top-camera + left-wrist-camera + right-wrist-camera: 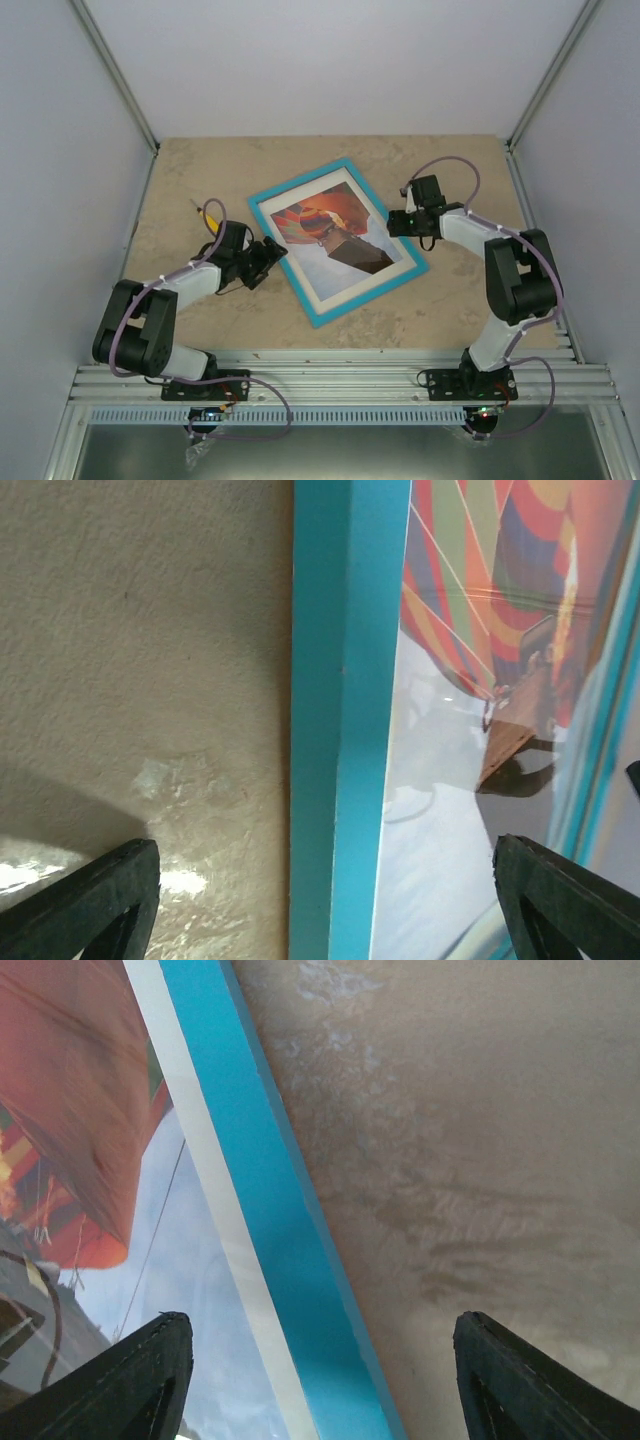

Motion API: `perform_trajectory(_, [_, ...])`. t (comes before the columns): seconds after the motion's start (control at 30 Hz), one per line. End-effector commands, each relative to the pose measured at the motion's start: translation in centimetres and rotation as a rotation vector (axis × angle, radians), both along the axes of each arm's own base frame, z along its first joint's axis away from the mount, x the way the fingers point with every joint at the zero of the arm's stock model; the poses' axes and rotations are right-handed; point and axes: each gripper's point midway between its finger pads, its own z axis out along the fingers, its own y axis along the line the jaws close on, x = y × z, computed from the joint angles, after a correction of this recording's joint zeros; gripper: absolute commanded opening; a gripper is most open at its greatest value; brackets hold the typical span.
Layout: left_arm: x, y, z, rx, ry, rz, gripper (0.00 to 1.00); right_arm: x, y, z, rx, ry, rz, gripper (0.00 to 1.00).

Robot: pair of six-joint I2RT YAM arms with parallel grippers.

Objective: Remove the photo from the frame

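Note:
The turquoise frame (pixel 262 196) lies face up and tilted in the middle of the table. The balloon photo (pixel 325 222) sits inside it behind reflecting glass. My left gripper (pixel 276 252) is open and empty, low over the frame's left rail. In the left wrist view the gripper (pixel 330 905) straddles the rail (pixel 340 720), one finger over the table and one over the photo (pixel 470 610). My right gripper (pixel 397 224) is open and empty at the frame's right rail. In the right wrist view the gripper (pixel 320 1380) straddles that rail (pixel 265 1220), with the photo (pixel 80 1110) to its left.
A small yellow-handled screwdriver-like tool (pixel 207 210) lies on the table left of the frame, behind the left arm. White walls close the table on three sides. A metal rail (pixel 340 378) runs along the near edge.

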Motion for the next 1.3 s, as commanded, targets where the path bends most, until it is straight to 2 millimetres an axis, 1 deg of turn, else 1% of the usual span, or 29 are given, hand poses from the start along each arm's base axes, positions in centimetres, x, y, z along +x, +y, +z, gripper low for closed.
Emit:
perform_trajectory(0.0, [-2.0, 1.4, -2.6, 0.179, 0.109, -0.025, 0.93, 1.3, 0.8, -0.4, -0.011, -0.013, 0.079, 0.66])
perform_trajectory(0.1, [-1.6, 1.3, -2.5, 0.208, 0.095, -0.033, 0.91, 1.1, 1.3, -1.3, 0.011, 0.015, 0.102, 0.62])
perform_trajectory(0.23, [-1.1, 1.3, -2.4, 0.236, 0.084, -0.050, 0.88, 0.2, 1.7, -2.6, 0.034, 0.062, 0.115, 0.53])
perform_trajectory(0.37, [-0.9, 1.4, -2.6, 0.271, 0.090, -0.080, 0.86, -1.0, 2.1, -3.3, 0.067, 0.094, 0.121, 0.44])
perform_trajectory(0.43, [-0.7, 1.5, -2.6, 0.289, 0.088, -0.093, 0.85, -1.7, 2.3, -3.3, 0.075, 0.103, 0.121, 0.41])
perform_trajectory(0.6, [-0.7, 2.3, -2.5, 0.352, 0.084, -0.103, 0.84, -3.4, 3.1, -3.2, 0.087, 0.124, 0.103, 0.40])
perform_trajectory(0.7, [-0.7, 3.2, -2.2, 0.407, 0.080, -0.108, 0.84, -4.5, 3.4, -3.2, 0.086, 0.138, 0.079, 0.35])
perform_trajectory(0.97, [-1.1, 5.1, -1.3, 0.527, 0.078, -0.112, 0.85, -8.2, 6.0, -2.3, 0.109, 0.152, 0.053, 0.36])
perform_trajectory(1.1, [-1.5, 5.4, -1.1, 0.542, 0.084, -0.120, 0.85, -10.0, 7.3, -2.0, 0.108, 0.164, 0.047, 0.36])
perform_trajectory(1.2, [-1.6, 5.6, -1.0, 0.544, 0.087, -0.119, 0.86, -11.4, 8.7, -1.9, 0.101, 0.171, 0.081, 0.37])
perform_trajectory(1.27, [-1.5, 6.0, -1.1, 0.546, 0.091, -0.113, 0.85, -11.8, 9.1, -2.0, 0.082, 0.171, 0.091, 0.39])
